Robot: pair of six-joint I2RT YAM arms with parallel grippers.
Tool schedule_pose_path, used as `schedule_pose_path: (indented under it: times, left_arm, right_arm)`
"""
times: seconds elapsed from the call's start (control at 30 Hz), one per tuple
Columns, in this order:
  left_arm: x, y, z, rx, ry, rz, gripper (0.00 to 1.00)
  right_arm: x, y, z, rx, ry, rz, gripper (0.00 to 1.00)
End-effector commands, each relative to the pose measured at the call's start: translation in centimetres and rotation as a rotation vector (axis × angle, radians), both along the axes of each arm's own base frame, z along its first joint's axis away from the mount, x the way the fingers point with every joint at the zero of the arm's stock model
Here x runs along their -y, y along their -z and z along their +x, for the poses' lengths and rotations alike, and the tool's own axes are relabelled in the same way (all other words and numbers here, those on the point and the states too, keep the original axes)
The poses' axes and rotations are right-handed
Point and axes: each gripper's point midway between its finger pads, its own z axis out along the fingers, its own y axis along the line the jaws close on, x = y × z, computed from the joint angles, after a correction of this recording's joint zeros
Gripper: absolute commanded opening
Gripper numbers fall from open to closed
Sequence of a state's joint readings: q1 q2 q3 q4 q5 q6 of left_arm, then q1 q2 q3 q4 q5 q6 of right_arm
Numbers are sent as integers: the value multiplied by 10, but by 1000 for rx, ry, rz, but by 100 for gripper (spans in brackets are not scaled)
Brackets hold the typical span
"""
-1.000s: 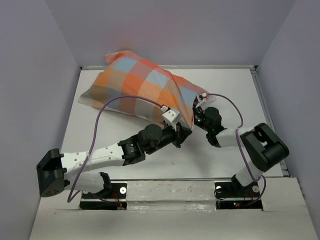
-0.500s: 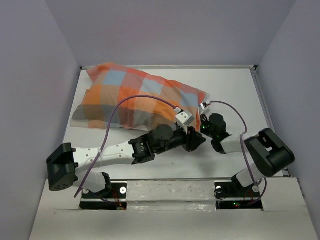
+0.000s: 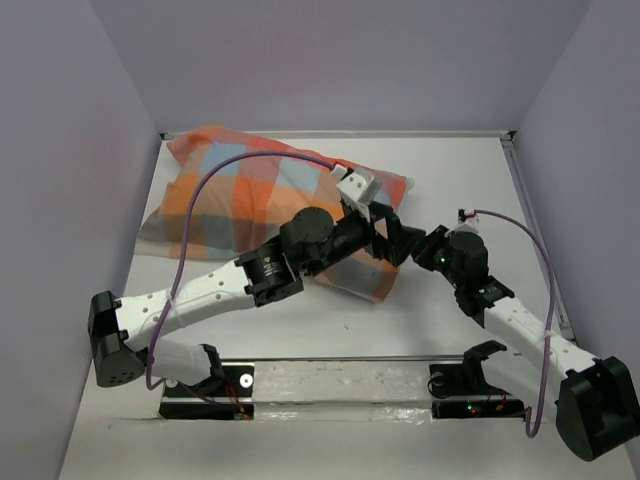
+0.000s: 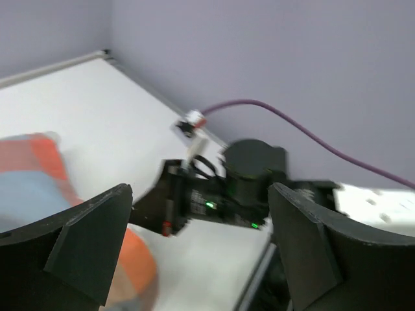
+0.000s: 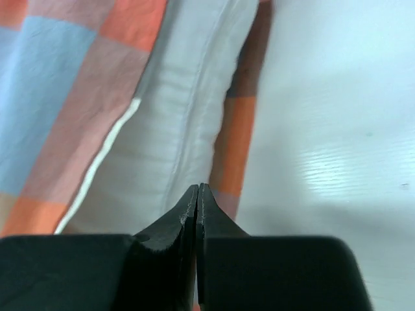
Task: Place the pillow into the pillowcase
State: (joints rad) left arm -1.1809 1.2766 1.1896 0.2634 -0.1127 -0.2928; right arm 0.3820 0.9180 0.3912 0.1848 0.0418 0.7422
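Observation:
The pillowcase (image 3: 250, 200), in orange, peach and light blue checks, lies plump across the back left of the table. Its open end faces right, and the white pillow (image 5: 175, 116) shows inside that mouth in the right wrist view, between checked edges (image 5: 65, 97). My left gripper (image 3: 395, 240) hangs over the open end with its jaws wide open and nothing between them (image 4: 201, 253). My right gripper (image 3: 425, 247) points at the same end from the right; it is shut and empty (image 5: 197, 189), its tips just short of the pillow's seam.
Purple walls close in the table on the left, back and right. A purple cable (image 3: 210, 180) from the left arm arches over the pillowcase. The right arm's wrist (image 4: 243, 184) sits just right of the left gripper. Bare white tabletop (image 3: 470, 180) lies right of the pillowcase.
The pillowcase still lies on the table. My left gripper has let go and opened. My right gripper has drawn back to the right and is shut on nothing.

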Motion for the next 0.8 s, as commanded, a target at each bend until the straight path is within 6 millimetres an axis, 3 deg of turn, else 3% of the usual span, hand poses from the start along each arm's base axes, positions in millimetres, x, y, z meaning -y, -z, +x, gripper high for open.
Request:
schedule_pose_path:
  times: [0.0,0.07,0.13,0.17,0.2,0.23,0.27,0.3,0.4,0.43,0.47,0.53,0.57,0.6,0.67,0.77]
  left_arm:
    - [-4,34,84,5,-225,213,95]
    - [5,55,122,8,-269,312,89]
    - [17,64,141,23,-284,383,86]
    - [30,77,155,45,-283,473,83]
    - [41,111,164,30,-271,569,81]
    - [43,89,167,64,-283,539,81]
    - [49,124,177,60,-279,652,81]
    - [55,105,188,95,-317,645,80]
    - [52,127,217,150,-416,798,80]
    - [54,131,221,155,-420,818,81]
    - [58,152,225,150,-409,864,81]
    - [60,149,233,170,-436,875,81]
    - [61,165,237,165,-442,913,81]
    - [62,158,241,175,-464,904,81]
    - [59,171,247,178,-501,952,81]
    - [59,172,258,200,-544,967,79]
  right_arm:
    - [29,-27,27,28,144,-72,0]
    - [42,-32,38,33,200,-78,0]
    - [47,-39,47,39,221,-73,0]
    - [52,-40,51,38,227,-63,0]
    - [50,-43,53,46,204,-46,0]
    - [54,-43,54,45,217,-47,0]
    - [53,-45,55,52,198,-35,0]
    - [59,-45,57,49,210,-34,0]
    - [67,-47,59,54,198,-29,0]
    - [71,-47,59,56,207,-27,0]
    - [67,-44,56,48,174,-14,0]
    - [69,-43,55,48,165,-1,0]
    - [68,-43,55,51,151,14,0]
    - [66,-38,52,44,140,19,0]
    - [61,-41,50,67,116,42,0]
    - [52,-40,47,91,77,84,0]
